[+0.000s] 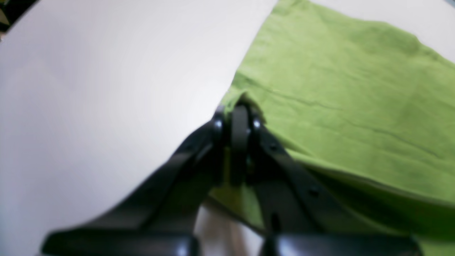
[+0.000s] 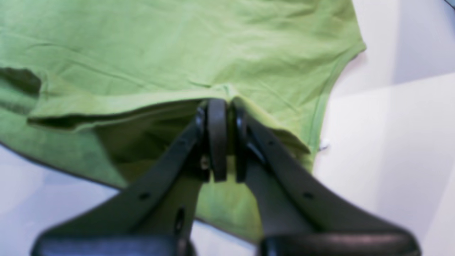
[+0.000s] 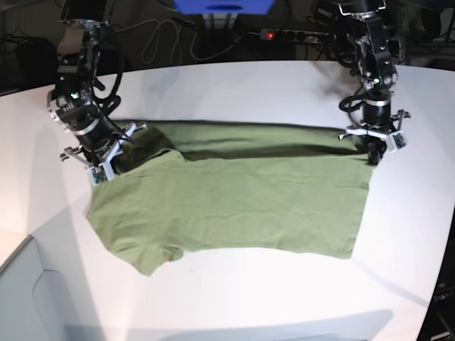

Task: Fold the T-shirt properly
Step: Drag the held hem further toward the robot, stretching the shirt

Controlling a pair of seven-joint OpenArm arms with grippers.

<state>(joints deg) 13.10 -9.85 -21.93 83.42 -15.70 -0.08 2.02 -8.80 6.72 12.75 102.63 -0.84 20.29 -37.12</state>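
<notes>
1. The T-shirt [image 3: 227, 195] lies spread across the middle of the white table [image 3: 284, 298], its long axis running side to side in the base view, sleeves toward that view's left edge, hem toward its right.
2. The far long edge lies flat, with a raised edge in front of it.
3. The right gripper [image 2: 222, 106] is pinched tight on the T-shirt's raised edge near the sleeve end.
4. The left gripper [image 1: 237, 108] is likewise clamped on the T-shirt's corner at the hem end, near the table's right edge.
</notes>
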